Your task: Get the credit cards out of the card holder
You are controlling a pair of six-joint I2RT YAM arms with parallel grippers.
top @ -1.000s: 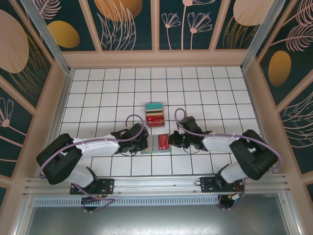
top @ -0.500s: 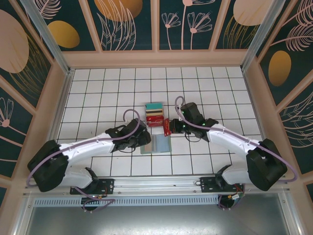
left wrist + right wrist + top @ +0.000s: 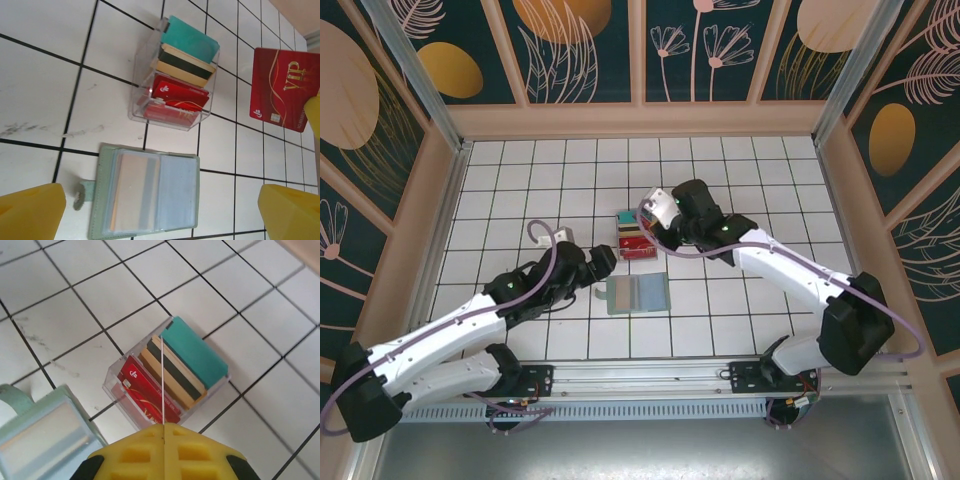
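The right pincer (image 3: 163, 427) squeezes a red VIP card (image 3: 284, 89) over the clear tray (image 3: 144, 87), likely to drop it in, while the empty left pincer (image 3: 160, 212) hangs wide open above the card holder (image 3: 638, 294).

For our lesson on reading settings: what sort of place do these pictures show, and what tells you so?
Probably a robot test cell, not a home: two arms bolted to an aluminium rail, a white gridded tabletop, and leaf-patterned panel walls enclosing it.
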